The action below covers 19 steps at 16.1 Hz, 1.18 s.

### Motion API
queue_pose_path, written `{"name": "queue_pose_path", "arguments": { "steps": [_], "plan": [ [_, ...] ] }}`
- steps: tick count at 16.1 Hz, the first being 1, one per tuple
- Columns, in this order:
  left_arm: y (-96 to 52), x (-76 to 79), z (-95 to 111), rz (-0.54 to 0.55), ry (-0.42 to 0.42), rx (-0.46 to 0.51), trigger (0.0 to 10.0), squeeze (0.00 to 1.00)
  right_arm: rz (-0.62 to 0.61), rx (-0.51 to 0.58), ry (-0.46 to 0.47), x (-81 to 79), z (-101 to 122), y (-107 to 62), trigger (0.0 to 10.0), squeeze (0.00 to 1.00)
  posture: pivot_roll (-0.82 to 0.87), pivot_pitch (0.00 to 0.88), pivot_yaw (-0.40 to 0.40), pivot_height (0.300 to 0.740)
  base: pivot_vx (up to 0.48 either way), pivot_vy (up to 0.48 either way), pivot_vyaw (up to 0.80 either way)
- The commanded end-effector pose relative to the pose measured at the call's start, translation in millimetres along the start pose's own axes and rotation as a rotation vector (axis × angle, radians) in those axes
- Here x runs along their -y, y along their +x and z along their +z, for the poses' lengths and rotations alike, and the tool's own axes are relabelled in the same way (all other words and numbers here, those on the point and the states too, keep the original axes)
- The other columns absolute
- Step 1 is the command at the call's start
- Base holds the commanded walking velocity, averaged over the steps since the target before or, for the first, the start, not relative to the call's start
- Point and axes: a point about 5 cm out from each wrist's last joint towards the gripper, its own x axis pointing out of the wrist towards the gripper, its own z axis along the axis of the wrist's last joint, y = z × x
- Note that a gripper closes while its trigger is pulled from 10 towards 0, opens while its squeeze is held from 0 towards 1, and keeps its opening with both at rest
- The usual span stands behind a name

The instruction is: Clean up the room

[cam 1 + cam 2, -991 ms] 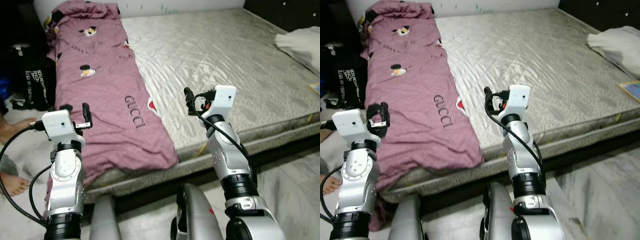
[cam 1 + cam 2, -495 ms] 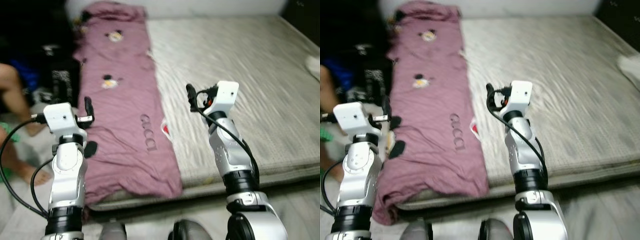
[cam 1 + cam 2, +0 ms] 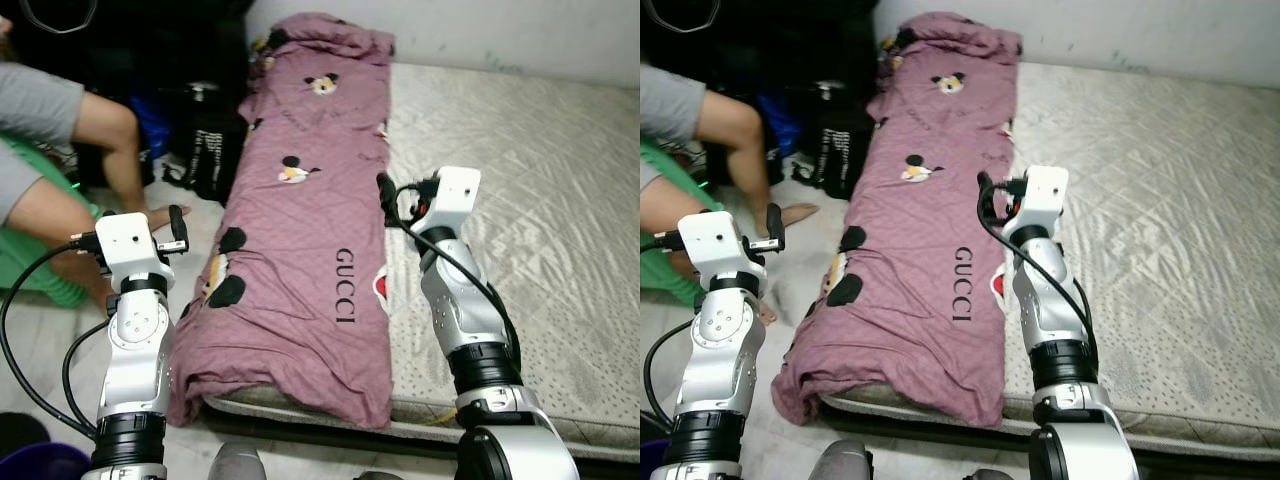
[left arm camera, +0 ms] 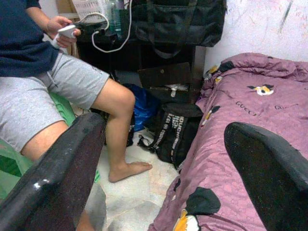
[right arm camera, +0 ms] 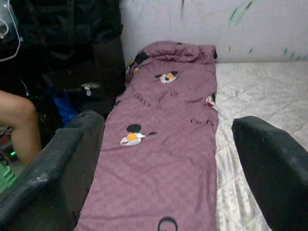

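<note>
reading "gucci" in black letters on the mauve blanket (image 3: 310, 230), printed near its lower half; smaller "gucci" script repeats higher up among cartoon mouse prints. white lettering runs down the black bag (image 3: 210, 150) on the floor, too small to read.

far left: a person sits on a green seat (image 3: 40, 270), grey shorts (image 4: 53, 91), bare foot (image 4: 130, 169) on the pale floor (image 3: 200, 225), a hand (image 4: 57, 24) holding a small white device with a cable. dark bags and clutter sit behind, against the wall.

left gripper (image 3: 172, 228) is raised over the floor just beside the bed edge, near the person's foot. in the left wrist view its fingers (image 4: 57, 168) stand wide apart, nothing between them, touching nothing; past them are the person's leg, the black bag and the blanket's side.

blanket lies lengthwise along the left side of the mattress (image 3: 530, 220), bunched at the head end by the wall, its near corner and left edge drooping over the mattress side toward the floor.

right gripper (image 3: 385, 200) is held up over the blanket's right edge, where blanket meets bare quilted mattress. right wrist view shows its fingers (image 5: 53, 173) spread wide, empty, clear of the fabric, pointed along the blanket toward the wall (image 5: 192, 24).
</note>
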Motion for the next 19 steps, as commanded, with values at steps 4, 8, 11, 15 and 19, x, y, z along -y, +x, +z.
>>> {"name": "queue_pose_path", "arguments": {
  "steps": [4, 8, 11, 15, 19],
  "plan": [
    [0.6, 0.9, 2.4, -0.012, -0.002, 0.011, 10.0, 0.00, -0.017, 0.002, -0.005, 2.7, -1.8, -1.0, 10.0, 0.00, -0.03, 0.000, -0.024, 0.740, 0.000, 0.000, 0.00],
    [1.6, 6.6, 5.0, -0.032, -0.022, 0.020, 10.0, 0.00, -0.034, 0.004, -0.006, 5.1, -0.3, 1.8, 10.0, 0.00, -0.03, 0.000, -0.026, 0.740, 0.000, 0.000, 0.00],
    [0.8, 8.3, 4.8, -0.044, -0.039, 0.018, 10.0, 0.00, -0.043, -0.005, -0.028, 6.3, -2.1, 0.9, 10.0, 0.00, -0.04, 0.000, -0.028, 0.740, 0.000, 0.000, 0.00],
    [1.2, 8.5, 3.2, -0.027, -0.034, 0.010, 10.0, 0.00, -0.012, -0.018, -0.053, 2.1, -5.5, 0.4, 10.0, 0.00, -0.04, 0.000, -0.035, 0.740, 0.000, 0.000, 0.00],
    [1.0, 13.0, 2.7, -0.053, -0.053, 0.002, 10.0, 0.00, -0.015, -0.024, -0.099, 4.4, -7.5, 0.2, 10.0, 0.00, -0.04, 0.000, -0.042, 0.740, 0.000, 0.000, 0.00]
  ]
}}
